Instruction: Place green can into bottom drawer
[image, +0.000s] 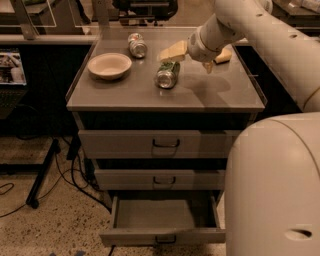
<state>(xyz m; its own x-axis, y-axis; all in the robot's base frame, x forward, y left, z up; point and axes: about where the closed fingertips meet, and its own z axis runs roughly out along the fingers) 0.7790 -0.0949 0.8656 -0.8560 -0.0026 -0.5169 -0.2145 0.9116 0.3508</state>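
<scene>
The green can (167, 75) lies on its side near the middle of the grey cabinet top (210, 97), its silver end facing me. My gripper (192, 56) hovers just above and to the right of the can, not touching it. Its jaws stand open, and one pale finger (172, 51) sits right over the can's far end. The bottom drawer (162, 216) is pulled out and open below, with nothing visible inside; its dark handle (165, 240) is at the front.
A cream bowl (109, 65) sits at the left of the top. A silver can with red markings (137, 45) lies behind it. The two upper drawers (165, 144) are shut. My arm's white body (275, 190) fills the right foreground. Cables and a stand leg (42, 170) are on the floor at left.
</scene>
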